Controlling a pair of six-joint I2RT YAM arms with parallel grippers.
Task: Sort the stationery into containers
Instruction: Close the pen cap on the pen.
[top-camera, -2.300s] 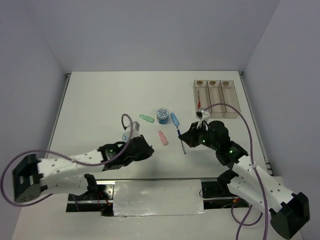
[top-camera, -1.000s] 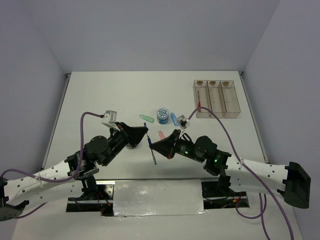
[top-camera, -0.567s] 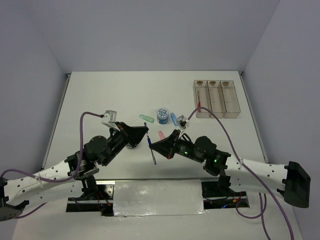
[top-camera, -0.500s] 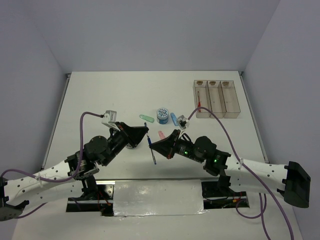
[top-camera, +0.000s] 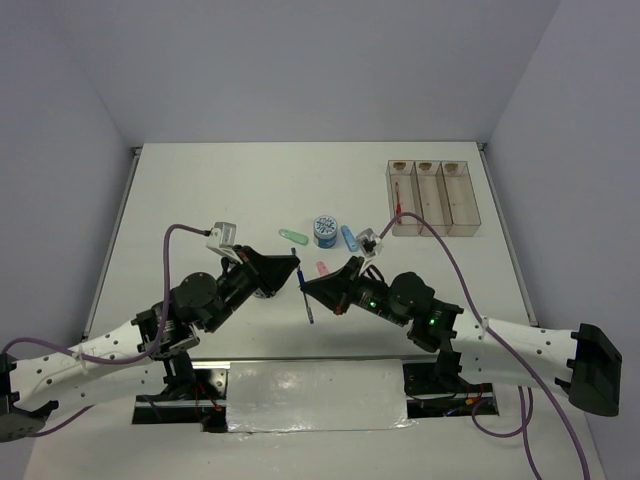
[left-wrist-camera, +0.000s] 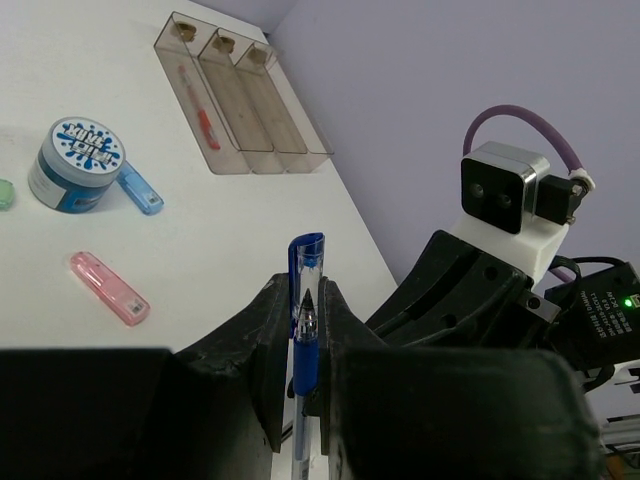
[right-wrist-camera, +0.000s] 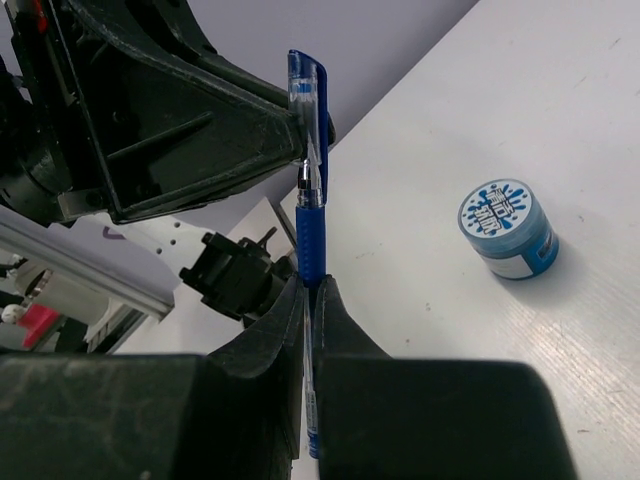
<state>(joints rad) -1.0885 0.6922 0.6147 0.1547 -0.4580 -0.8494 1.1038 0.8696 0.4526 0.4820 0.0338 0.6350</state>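
Above the table (top-camera: 200, 200), left tool (top-camera: 295, 270) and right tool (top-camera: 306, 286) meet, clamping a pen (right-wrist-camera: 310, 235).

white table (top-camera: 200, 190), tape roll (top-camera: 325, 230), clips (top-camera: 292, 237), clear tray (top-camera: 441, 205)

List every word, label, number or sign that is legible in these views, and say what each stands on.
No text can be read well enough to quote.
Blue-white tape roll: lettering on the blue splash, too blurred to read.
Black label, lower right of the left wrist view: print too small to read.
Clear tray, tan marks at its ends: no characters visible.
Blue pen: no readable print.
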